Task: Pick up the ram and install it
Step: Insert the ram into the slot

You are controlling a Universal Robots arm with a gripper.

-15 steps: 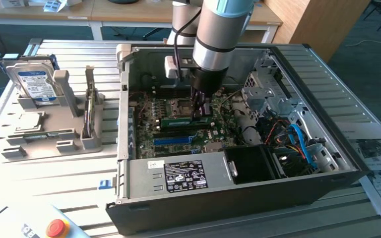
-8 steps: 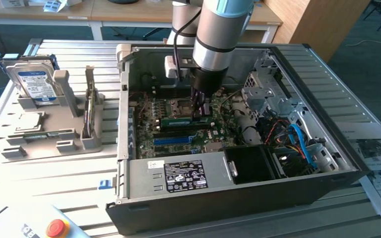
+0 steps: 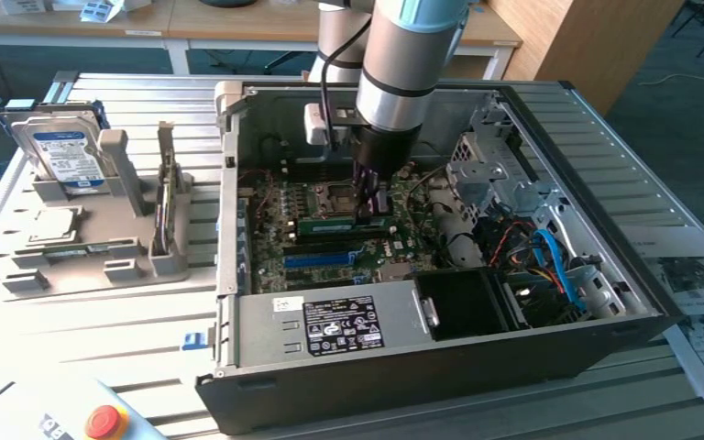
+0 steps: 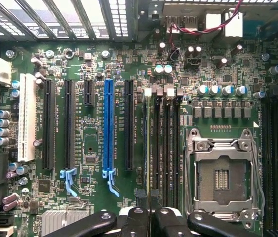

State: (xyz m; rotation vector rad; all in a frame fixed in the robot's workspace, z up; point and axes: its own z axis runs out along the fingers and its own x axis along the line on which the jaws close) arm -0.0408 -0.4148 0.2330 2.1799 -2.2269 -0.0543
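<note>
Where my claw (image 4: 148, 200) reaches down into the open computer case (image 3: 450, 376), its fingers are pinched almost together on the ram (image 3: 342, 223), a green stick held level right at the black memory slots (image 4: 163, 148); whether it sits in one I cannot tell. Just beside those slots lies the bare processor socket (image 4: 221, 177), and on their other side a blue card slot (image 4: 108, 128). Farther off, outside the case on the table (image 3: 83, 321), a grey rack (image 3: 120, 160) holds a hard drive (image 3: 61, 156).
</note>
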